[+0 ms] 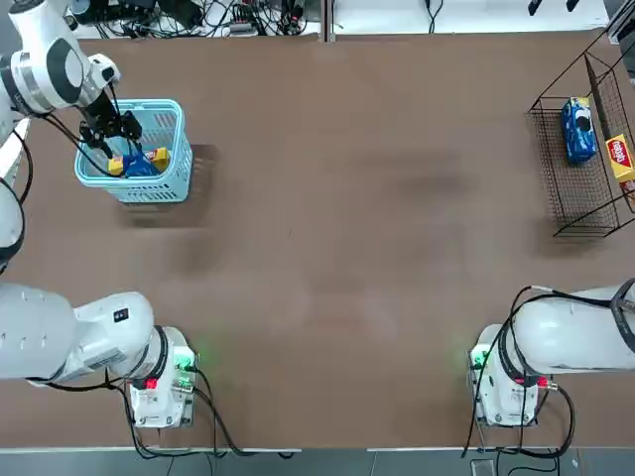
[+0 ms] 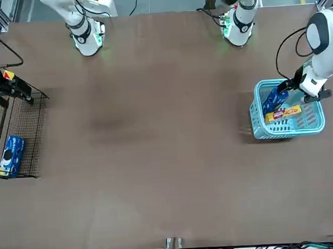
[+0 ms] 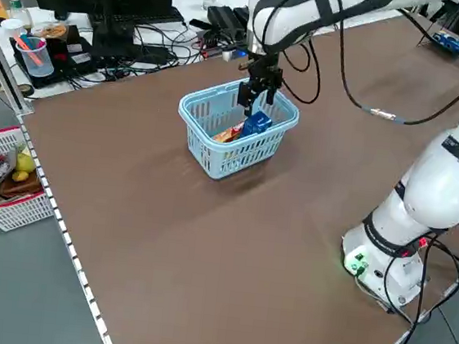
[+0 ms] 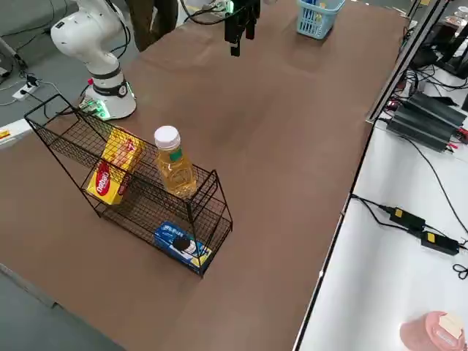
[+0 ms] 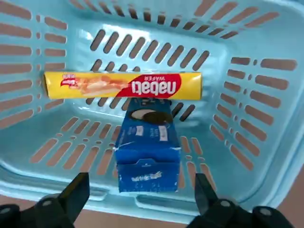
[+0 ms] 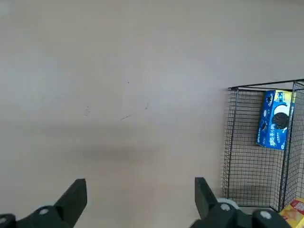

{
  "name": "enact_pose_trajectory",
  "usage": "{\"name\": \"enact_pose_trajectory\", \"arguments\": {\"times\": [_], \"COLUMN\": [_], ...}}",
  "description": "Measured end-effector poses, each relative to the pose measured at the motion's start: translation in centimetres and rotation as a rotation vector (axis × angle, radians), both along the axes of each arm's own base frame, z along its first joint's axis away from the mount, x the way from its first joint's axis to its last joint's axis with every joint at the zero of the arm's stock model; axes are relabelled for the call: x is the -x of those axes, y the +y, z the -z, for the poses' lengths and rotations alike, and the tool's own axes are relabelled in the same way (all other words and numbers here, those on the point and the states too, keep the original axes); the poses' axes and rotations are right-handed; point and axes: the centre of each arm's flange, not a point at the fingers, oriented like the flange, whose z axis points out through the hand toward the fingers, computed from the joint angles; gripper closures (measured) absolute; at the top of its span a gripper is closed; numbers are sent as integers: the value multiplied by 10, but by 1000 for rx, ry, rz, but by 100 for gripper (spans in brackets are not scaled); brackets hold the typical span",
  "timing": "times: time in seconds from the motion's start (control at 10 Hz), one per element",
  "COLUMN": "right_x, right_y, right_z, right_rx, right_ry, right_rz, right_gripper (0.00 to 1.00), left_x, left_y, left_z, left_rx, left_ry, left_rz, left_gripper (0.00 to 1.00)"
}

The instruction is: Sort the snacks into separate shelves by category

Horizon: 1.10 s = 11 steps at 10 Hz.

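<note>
Two snacks lie in the light-blue basket [image 1: 177, 109]: a blue cookie pack [image 5: 148, 152] and a yellow box [image 5: 123, 85] behind it. My left gripper [image 5: 141, 192] hangs open just above the basket, one finger on each side of the blue pack, not touching it. The black wire shelves [image 4: 139, 197] stand at the far right. Their lowest tier holds a blue pack [image 4: 181, 245] and a higher one a yellow box [image 4: 110, 172]. My right gripper [image 6: 140, 199] is open and empty, high over bare table beside the rack.
A bottle of yellow liquid [image 4: 174, 164] stands on the rack's top tier. The wide brown table [image 1: 347, 248] stretches between basket and rack. Cables and power strips lie along the far edge [image 1: 198, 15].
</note>
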Motion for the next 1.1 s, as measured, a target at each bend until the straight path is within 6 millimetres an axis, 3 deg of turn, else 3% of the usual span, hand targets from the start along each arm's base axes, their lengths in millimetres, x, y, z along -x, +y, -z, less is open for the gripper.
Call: {"name": "enact_pose_trajectory", "arguments": {"times": [0.6,1.1], "right_x": [0,1], "right_y": [0,2], "right_z": [1,3], "right_rx": [0,0], "right_ry": [5,13], "right_rz": [-2,-6], "right_gripper": [0,0], "left_x": [9,5], "left_y": [2,0], "left_z": [16,33], "left_rx": [-6,-6], "left_ry": [-18,-27], "left_rz": [-9,-4], "left_gripper": [5,5]}}
